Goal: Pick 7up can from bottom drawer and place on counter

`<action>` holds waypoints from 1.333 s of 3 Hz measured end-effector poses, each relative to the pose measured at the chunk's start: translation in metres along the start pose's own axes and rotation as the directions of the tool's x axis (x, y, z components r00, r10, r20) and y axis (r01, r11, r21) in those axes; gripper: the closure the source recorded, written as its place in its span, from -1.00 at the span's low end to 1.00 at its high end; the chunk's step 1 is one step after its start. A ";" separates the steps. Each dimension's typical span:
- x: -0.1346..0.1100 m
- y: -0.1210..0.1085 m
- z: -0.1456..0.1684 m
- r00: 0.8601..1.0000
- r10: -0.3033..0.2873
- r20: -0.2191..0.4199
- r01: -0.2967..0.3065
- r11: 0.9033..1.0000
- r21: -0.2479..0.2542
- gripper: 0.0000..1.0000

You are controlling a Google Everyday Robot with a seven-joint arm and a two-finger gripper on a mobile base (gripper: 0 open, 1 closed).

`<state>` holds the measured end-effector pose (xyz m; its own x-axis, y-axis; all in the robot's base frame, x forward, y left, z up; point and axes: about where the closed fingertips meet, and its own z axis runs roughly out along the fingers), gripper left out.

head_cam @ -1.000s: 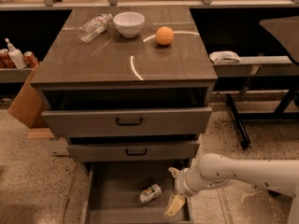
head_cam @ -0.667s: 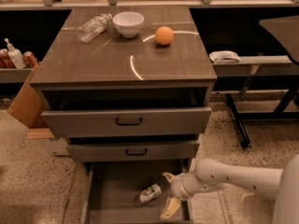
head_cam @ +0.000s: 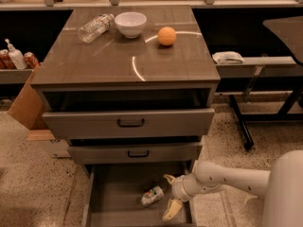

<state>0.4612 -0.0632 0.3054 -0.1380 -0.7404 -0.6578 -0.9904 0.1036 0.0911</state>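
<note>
The 7up can (head_cam: 152,196) lies on its side on the floor of the open bottom drawer (head_cam: 118,207), right of the middle. My gripper (head_cam: 169,194) reaches in from the right over the drawer and is open, one finger above and one below, just right of the can and not touching it. The counter (head_cam: 94,63) is the glossy brown-grey top of the cabinet above.
On the counter stand a clear plastic bottle (head_cam: 95,28), a white bowl (head_cam: 130,23) and an orange (head_cam: 166,36). The two upper drawers (head_cam: 130,123) stick out slightly. Red cans (head_cam: 30,59) and a cardboard box (head_cam: 26,103) are at the left, a bench (head_cam: 255,65) at the right.
My gripper has moved left, closer to the can. The can has not moved.
</note>
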 end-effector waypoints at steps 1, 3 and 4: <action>0.024 -0.017 0.028 0.997 -0.072 0.013 0.072 0.997 -0.019 -1.00; 0.056 -0.050 0.089 0.969 -0.248 -0.013 0.247 0.968 -0.031 -1.00; 0.064 -0.058 0.113 0.955 -0.296 -0.029 0.295 0.955 -0.043 -1.00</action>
<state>0.5099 -0.0418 0.1736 0.1615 -0.7570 -0.6332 -0.9862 -0.1480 -0.0746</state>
